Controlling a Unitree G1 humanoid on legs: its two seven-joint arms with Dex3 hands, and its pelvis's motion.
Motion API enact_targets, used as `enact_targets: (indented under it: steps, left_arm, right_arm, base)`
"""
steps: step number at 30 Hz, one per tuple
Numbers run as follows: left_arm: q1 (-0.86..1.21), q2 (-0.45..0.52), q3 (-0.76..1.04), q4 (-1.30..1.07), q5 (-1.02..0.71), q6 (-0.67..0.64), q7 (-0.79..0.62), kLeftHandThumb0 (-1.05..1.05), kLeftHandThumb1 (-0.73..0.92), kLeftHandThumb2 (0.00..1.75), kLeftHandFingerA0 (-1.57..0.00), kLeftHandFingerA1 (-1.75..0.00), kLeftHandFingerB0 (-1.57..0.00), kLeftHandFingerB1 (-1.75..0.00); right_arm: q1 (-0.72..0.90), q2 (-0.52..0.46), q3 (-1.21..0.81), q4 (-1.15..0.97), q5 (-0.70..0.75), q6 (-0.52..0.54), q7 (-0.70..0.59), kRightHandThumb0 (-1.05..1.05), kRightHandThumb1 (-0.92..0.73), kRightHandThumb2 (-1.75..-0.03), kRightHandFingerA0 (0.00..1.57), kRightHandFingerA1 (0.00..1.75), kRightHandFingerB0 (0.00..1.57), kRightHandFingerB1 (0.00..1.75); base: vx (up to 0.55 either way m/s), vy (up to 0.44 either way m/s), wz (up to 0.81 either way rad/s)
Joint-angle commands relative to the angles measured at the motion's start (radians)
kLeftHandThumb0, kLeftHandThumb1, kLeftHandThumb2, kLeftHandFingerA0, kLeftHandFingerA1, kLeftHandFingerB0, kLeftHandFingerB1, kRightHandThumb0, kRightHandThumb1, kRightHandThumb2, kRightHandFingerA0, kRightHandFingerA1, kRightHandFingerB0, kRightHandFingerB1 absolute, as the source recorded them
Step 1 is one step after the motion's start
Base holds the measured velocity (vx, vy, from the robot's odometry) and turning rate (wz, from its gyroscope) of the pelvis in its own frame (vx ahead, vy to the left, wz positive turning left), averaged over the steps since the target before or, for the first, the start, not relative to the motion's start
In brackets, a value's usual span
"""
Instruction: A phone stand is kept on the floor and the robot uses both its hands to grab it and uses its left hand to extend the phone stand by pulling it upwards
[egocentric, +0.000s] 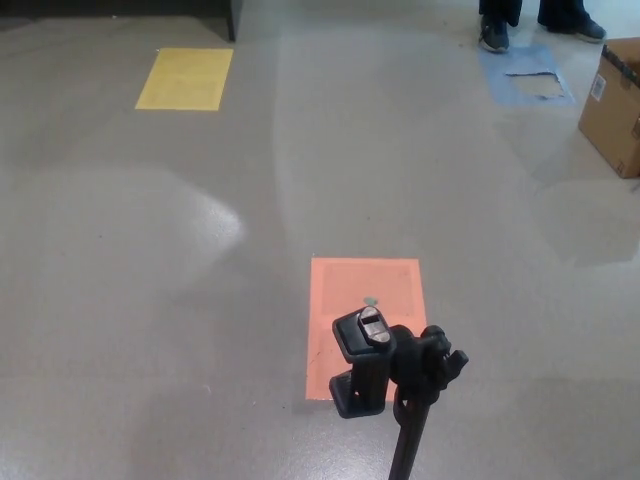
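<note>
Grey polished floor (150, 300) fills pretty much the whole head view, with a soft glare patch on the left side. Neither robot hand shows up anywhere, so I can't tell if they're spread, pressed together or pinching anything.

What you do get is the phone stand (395, 385), sitting at the bottom of the picture a bit right of centre. Its black clamp head points up toward the camera, and a thin black pole drops straight down from it out of the bottom edge. The base isn't visible.

Right behind the clamp head there's an orange square (366, 300) marked on the floor, and the stand overlaps its lower edge from this angle. Further out, a yellow square (185, 79) sits at the upper left, well apart from the stand. At the upper right there's a blue patch (500, 75) with a person's shoes (494, 36) at its top edge, and a cardboard box (614, 110) against the right border.
</note>
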Motion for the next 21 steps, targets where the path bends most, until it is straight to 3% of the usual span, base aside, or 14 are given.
enact_targets:
  steps: [1,4,5,6,8,11,14,15,16,18,19,20,21]
  left_arm:
    - [0.163,-0.037,0.074,-0.23,-0.113,-0.497,0.002,-0.76,0.87,0.67,-0.25,-0.29,-0.28,-0.3]
    - [0.192,-0.031,0.088,-0.259,-0.135,-0.494,-0.015,-0.75,0.86,0.67,-0.25,-0.29,-0.28,-0.3]
    - [0.196,-0.033,0.087,-0.28,-0.143,-0.48,-0.021,-0.74,0.85,0.66,-0.25,-0.29,-0.29,-0.3]
    - [0.182,-0.027,0.089,-0.303,-0.145,-0.472,-0.024,-0.74,0.85,0.65,-0.24,-0.31,-0.27,-0.3]
    - [0.168,-0.022,0.093,-0.327,-0.116,-0.46,-0.007,-0.77,0.85,0.67,-0.24,-0.31,-0.26,-0.29]
    - [0.143,-0.003,0.108,-0.353,-0.084,-0.458,0.005,-0.79,0.84,0.66,-0.23,-0.3,-0.25,-0.29]
    - [0.111,0.035,0.109,-0.464,-0.133,-0.348,-0.047,-0.88,0.78,0.65,-0.18,-0.27,-0.24,-0.3]
    - [0.099,0.033,0.099,-0.496,-0.167,-0.327,-0.065,-0.87,0.73,0.64,-0.17,-0.27,-0.24,-0.3]
    - [0.081,0.039,0.1,-0.526,-0.179,-0.305,-0.071,-0.89,0.72,0.63,-0.18,-0.27,-0.24,-0.29]
    - [0.042,0.036,0.103,-0.533,-0.189,-0.312,-0.072,-0.87,0.71,0.63,-0.2,-0.28,-0.25,-0.29]
    - [0.015,0.03,0.095,-0.538,-0.205,-0.319,-0.082,-0.87,0.56,0.9,-0.15,-0.39,-0.18,-0.39]
    - [0.005,0.028,0.091,-0.541,-0.214,-0.32,-0.088,-0.87,0.56,0.9,-0.15,-0.39,-0.18,-0.39]
    - [-0.014,0.024,0.08,-0.553,-0.217,-0.311,-0.092,-0.93,0.68,0.62,-0.21,-0.28,-0.26,-0.31]
  right_arm:
    - [0.163,-0.065,-0.04,-0.239,-0.051,-0.444,-0.07,-0.76,-0.63,-1.04,0.0,0.34,0.0,0.28]
    - [0.168,-0.053,-0.029,-0.244,-0.064,-0.452,-0.076,-0.75,-0.61,-1.03,0.0,0.33,0.0,0.27]
    - [0.168,-0.049,-0.031,-0.258,-0.058,-0.438,-0.071,-0.89,-0.64,-1.01,0.08,0.31,0.07,0.19]
    - [0.151,-0.036,-0.036,-0.249,-0.035,-0.447,-0.069,-0.74,-0.57,-0.99,0.01,0.37,0.01,0.27]
    - [0.13,-0.029,-0.043,-0.239,0.009,-0.461,-0.044,-0.72,-0.56,-0.97,0.01,0.37,0.01,0.26]
    - [0.116,-0.017,-0.041,-0.266,0.11,-0.417,0.033,-0.72,-0.52,-0.94,0.02,0.38,0.02,0.28]
    - [0.068,-0.041,-0.049,-0.314,0.144,-0.343,0.076,-0.77,-0.48,-0.91,0.05,0.37,0.05,0.22]
    - [0.056,-0.053,-0.053,-0.321,0.146,-0.33,0.086,-0.86,-0.53,-0.91,0.08,0.31,0.08,0.13]
    - [0.039,-0.063,-0.051,-0.328,0.144,-0.314,0.098,-0.9,-0.55,-0.92,0.09,0.22,0.07,0.09]
    - [0.011,-0.079,-0.05,-0.333,0.135,-0.292,0.11,-0.82,-0.5,-0.93,0.02,0.26,0.0,0.16]
    - [-0.01,-0.087,-0.047,-0.339,0.147,-0.268,0.131,-0.87,-0.63,-0.6,0.0,0.35,0.0,0.2]
    - [-0.018,-0.091,-0.046,-0.342,0.154,-0.258,0.141,-0.87,-0.63,-0.6,0.0,0.35,0.0,0.2]
    - [-0.036,-0.102,-0.041,-0.349,0.135,-0.246,0.143,-1.03,-0.61,-0.99,0.08,0.09,0.01,0.0]
  base:
    - [0.0,0.0,0.0]
    - [0.0,0.0,0.0]
    - [0.0,0.0,0.0]
    - [0.0,0.0,0.0]
    - [0.0,0.0,0.0]
    - [0.0,0.0,0.0]
    - [0.0,0.0,0.0]
    - [0.0,0.0,0.0]
    - [0.0,0.0,0.0]
    - [0.0,0.0,0.0]
    - [0.0,0.0,0.0]
    - [0.0,0.0,0.0]
    - [0.0,0.0,0.0]
